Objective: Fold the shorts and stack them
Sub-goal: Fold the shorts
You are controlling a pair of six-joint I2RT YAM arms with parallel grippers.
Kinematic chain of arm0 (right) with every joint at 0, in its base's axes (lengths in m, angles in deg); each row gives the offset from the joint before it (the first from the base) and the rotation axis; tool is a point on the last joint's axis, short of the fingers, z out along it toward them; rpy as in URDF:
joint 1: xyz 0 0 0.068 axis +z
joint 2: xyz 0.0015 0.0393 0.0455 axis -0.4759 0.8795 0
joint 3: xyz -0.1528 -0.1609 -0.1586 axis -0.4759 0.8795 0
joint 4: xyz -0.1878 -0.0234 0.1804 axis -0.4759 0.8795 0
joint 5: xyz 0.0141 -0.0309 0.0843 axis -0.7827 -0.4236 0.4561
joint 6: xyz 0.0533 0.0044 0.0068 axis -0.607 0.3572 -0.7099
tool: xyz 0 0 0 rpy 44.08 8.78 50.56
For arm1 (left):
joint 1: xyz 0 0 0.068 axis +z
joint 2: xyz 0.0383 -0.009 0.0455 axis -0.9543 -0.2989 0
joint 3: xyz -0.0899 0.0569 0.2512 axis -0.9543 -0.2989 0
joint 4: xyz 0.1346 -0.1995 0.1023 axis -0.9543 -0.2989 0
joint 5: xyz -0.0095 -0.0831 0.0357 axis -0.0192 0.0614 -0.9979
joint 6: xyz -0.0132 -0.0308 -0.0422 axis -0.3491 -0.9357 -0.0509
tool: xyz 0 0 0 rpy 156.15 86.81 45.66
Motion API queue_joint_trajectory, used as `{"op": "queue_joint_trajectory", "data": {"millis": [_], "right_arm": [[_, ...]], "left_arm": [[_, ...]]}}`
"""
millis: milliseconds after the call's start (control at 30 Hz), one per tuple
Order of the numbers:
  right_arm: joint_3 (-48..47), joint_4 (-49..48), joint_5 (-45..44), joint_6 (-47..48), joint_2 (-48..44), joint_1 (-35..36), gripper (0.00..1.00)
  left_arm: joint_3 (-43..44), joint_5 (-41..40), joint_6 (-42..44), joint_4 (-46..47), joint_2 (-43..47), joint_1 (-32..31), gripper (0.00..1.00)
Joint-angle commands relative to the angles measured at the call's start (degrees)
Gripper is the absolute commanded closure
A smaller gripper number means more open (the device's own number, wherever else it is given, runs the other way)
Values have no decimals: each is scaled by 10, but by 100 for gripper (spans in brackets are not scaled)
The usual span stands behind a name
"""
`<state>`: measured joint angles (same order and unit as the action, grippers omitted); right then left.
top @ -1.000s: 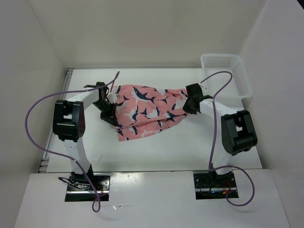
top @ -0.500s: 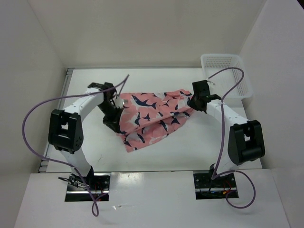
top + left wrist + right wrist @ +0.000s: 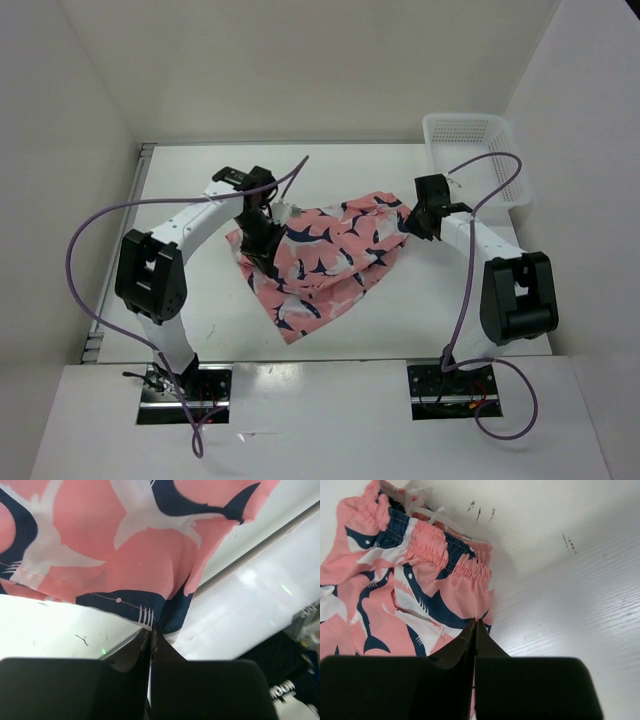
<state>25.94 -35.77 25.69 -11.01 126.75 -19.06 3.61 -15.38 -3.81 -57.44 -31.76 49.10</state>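
The salmon-pink shorts (image 3: 325, 250) with navy-and-white shark shapes hang between my two grippers above the table's middle, sagging toward the near edge. My left gripper (image 3: 262, 240) is shut on the shorts' left edge; in the left wrist view (image 3: 151, 626) the hem (image 3: 125, 605) is pinched between the closed jaws. My right gripper (image 3: 408, 222) is shut on the right edge; in the right wrist view (image 3: 476, 622) the jaws pinch the cloth just below the gathered waistband (image 3: 440, 550).
A white mesh basket (image 3: 477, 158) stands at the back right of the white table (image 3: 200, 310). White walls close the table on three sides. Purple cables loop off both arms.
Both grippers have moved right with the shorts. The left arm swung inward the most. The cloth has slackened and bunched, its low corner hanging nearer the front.
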Motion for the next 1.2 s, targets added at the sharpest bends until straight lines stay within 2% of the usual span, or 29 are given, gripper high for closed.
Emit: {"op": "queue_joint_trajectory", "data": {"millis": [0, 100, 200, 233, 267, 300, 333, 367, 433, 500, 533, 600, 633, 667, 733, 767, 800, 833, 967, 1167], "right_arm": [[-14, -1, -37, 15, -36, -5, 100], [-7, -6, -37, 26, -36, -20, 100], [-2, -6, -25, 26, -6, -20, 100], [-2, -6, -25, 26, -1, -20, 100], [-2, -11, -25, 26, 4, -20, 86], [-2, -11, -25, 26, 4, -20, 72], [-2, -11, -25, 26, 4, -20, 61], [-2, -11, -33, 26, 4, -20, 43], [-2, 9, -49, 35, -20, -20, 38], [-2, 25, -69, 40, -59, -20, 37], [-2, 32, -76, 46, -74, -20, 38], [3, 42, -81, 51, -123, -20, 48], [3, 42, -81, 57, -139, -20, 53], [16, 35, -76, 57, -165, -8, 66], [25, 24, -69, 62, -173, 17, 79], [31, 18, -64, 62, -173, 36, 85], [31, 5, -64, 62, -160, 79, 95], [26, -1, -51, 62, -128, 121, 100], [-1, -6, -26, 50, -55, 171, 100], [-20, -23, 17, 23, 34, 176, 100]], "left_arm": [[19, 4, 3, -32, 28, -47, 100], [-44, 4, 3, -32, 28, -153, 100], [-120, 4, 3, -4, 9, -219, 97], [-131, 3, 3, 4, 2, -219, 95], [-131, 3, 3, 4, -6, -219, 91], [-131, 3, 3, 4, -6, -219, 67], [-131, 3, 3, 4, -6, -225, 54], [-131, -12, 3, 10, 0, -225, 45], [-139, -32, 3, 29, 15, -225, 37], [-139, -45, 3, 29, 32, -203, 36], [-139, -45, 3, 35, 38, -190, 36], [-121, -31, 3, 47, 65, -151, 36], [-115, -25, 3, 81, 74, -99, 34], [-115, -36, 3, 104, 88, -74, 33], [-121, -63, 3, 168, 88, -31, 33], [-121, -74, 3, 177, 69, -30, 33], [-126, -79, 3, 191, 56, -30, 33], [-127, -79, 3, 213, 29, -30, 33], [-127, -79, 3, 249, -43, -44, 33], [-127, -139, 3, 303, -115, -8, 33]]}}
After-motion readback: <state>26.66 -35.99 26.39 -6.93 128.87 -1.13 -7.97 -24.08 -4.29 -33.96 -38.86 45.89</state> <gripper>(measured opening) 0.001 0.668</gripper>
